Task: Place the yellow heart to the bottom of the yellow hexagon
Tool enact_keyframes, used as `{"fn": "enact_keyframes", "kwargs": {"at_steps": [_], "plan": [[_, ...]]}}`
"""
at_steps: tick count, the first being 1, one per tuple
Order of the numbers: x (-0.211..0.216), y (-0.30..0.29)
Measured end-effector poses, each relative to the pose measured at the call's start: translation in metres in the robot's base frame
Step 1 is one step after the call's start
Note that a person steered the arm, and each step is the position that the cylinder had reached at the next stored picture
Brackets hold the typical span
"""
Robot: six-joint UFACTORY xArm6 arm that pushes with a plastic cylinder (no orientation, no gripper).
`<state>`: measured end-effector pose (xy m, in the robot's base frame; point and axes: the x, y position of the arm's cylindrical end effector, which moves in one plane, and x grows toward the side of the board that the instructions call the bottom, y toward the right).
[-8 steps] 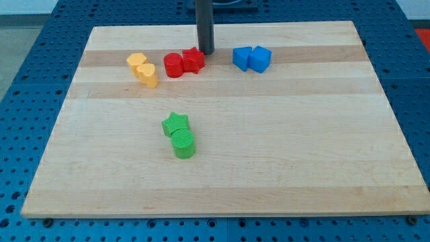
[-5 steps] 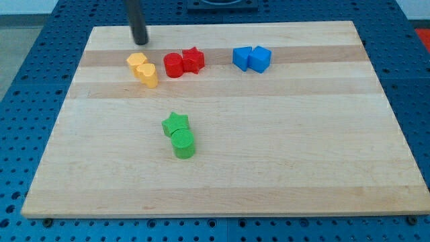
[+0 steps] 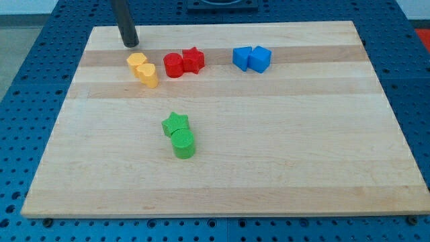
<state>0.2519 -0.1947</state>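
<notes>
Two yellow blocks touch near the board's top left. The yellow hexagon [image 3: 136, 62] is the upper left one. The yellow heart [image 3: 148, 74] sits against its lower right side. My tip [image 3: 129, 44] rests on the board just above the hexagon and slightly to its left, a small gap away, touching neither block.
A red cylinder [image 3: 173, 65] and a red star [image 3: 193, 60] touch to the right of the yellow pair. Two blue blocks [image 3: 252, 58] sit further right. A green star [image 3: 175, 124] and a green cylinder [image 3: 183, 144] touch near the board's middle.
My tip has moved left along the top of the board, from beside the red star to above the yellow hexagon. No block has moved.
</notes>
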Motion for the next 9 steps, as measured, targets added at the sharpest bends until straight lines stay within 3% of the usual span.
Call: {"fn": "enact_keyframes", "kwargs": {"at_steps": [4, 9], "plan": [[0.041, 0.049], [0.052, 0.049]]}}
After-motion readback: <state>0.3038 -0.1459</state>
